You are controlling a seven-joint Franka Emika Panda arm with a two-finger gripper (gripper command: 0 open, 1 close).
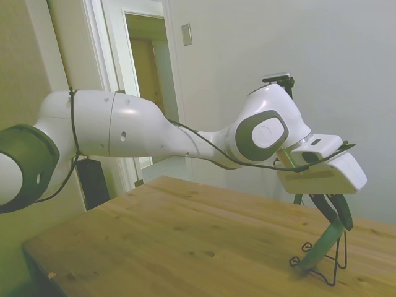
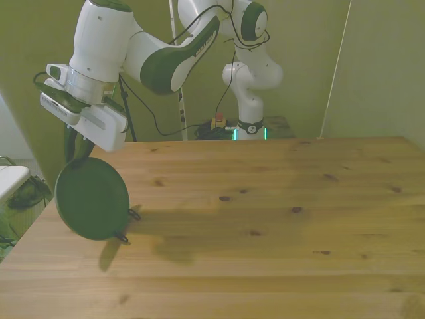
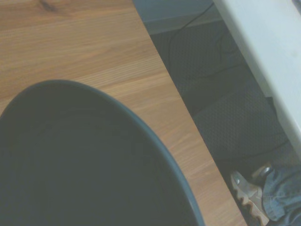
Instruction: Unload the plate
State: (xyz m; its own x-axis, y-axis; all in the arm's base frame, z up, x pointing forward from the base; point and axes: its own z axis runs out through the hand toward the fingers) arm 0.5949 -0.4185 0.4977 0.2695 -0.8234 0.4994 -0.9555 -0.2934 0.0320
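- Pale walls and an open doorway (image 1: 148, 93) stand behind a wooden bench (image 2: 279, 219); the bench top carries little beyond the plate and its stand
- the plate (image 2: 91, 197) stands on edge near the bench's corner, at about nine o'clock in the front view and at about five o'clock in the side view; it leans in the thin black wire stand (image 1: 327, 263), its lower edge down by the stand's feet and its broad face turned out toward the front camera
- the claw (image 1: 337, 213) sits directly over the plate, at twelve o'clock from its centre; the dark fingers come down onto the upper rim, one on each face as far as the side view shows, so I judge the claw closed on the plate's rim
- the relation that matters: the plate's flat face runs steeply up and down, tilted back against the stand, and the claw grips it at the top; the way out is up along that tilt, toward twelve o'clock, until the lower edge clears the wire
- the wrist view shows the plate's dark curved rim (image 3: 155, 141) close by, with bench wood behind it and the floor (image 3: 225, 108) past the bench edge; a person's shoe (image 3: 251, 195) is on that floor
- containers: the stand holds only the plate; nothing lies on the plate itself
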